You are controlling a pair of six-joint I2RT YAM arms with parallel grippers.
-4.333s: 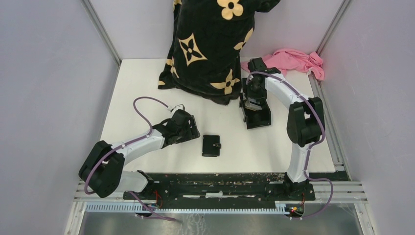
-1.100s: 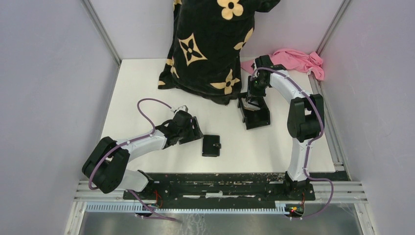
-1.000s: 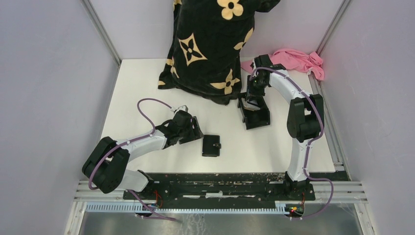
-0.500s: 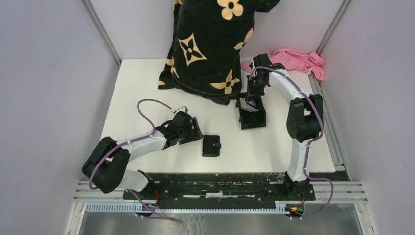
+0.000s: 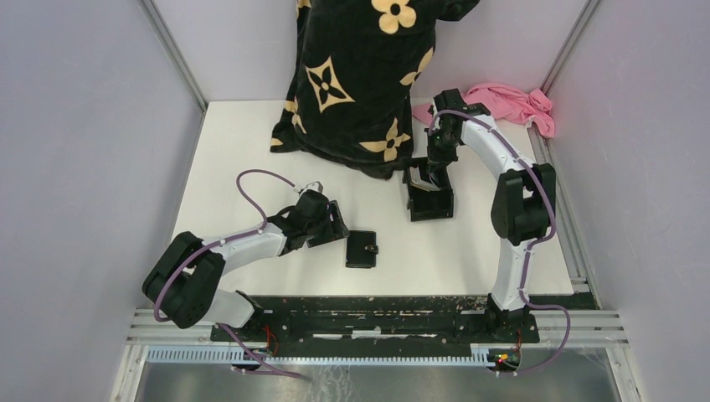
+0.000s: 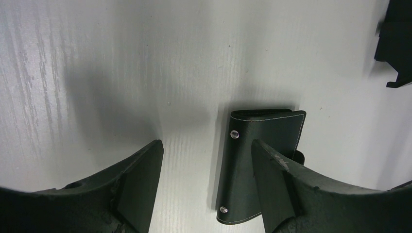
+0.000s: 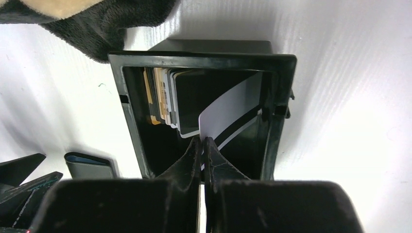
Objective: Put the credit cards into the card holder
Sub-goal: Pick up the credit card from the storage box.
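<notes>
Right gripper [image 7: 201, 143] was down inside the black tray [image 7: 204, 58]. Its jaws were closed together, with the lower corner of a whitish card [image 7: 235, 109] pinched between them, as far as the wrist view showed. The card carried a dark stripe and leaned tilted across the right half of the tray. The remaining cards [image 7: 165, 94] stood on edge, packed against the tray's left wall. They could not be counted, and no blue one could be picked out.

Card holder [image 5: 362, 249] lay flat and folded shut on the surface [image 5: 234, 151]. It was well apart from the tray, toward the near edge and to its left. Its long axis ran near-to-far in the top view. The left wrist view showed two snap studs [image 6: 235, 133] along its left edge.

Left gripper [image 6: 206, 194] hovered low with jaws wide, holding nothing. The holder sat just ahead, offset toward the right finger [image 6: 274, 189] rather than centred in the gap. The left arm was clearly nearer the holder, and the right arm nearer the cards.

Judgement: the step in hand was lifting the first card out. That card had to travel from the tray back toward the near left, to a holder that was closed with no pocket exposed. The left gripper would probably have to open or steady the holder first. A thin card held by one corner could swivel or slip.
</notes>
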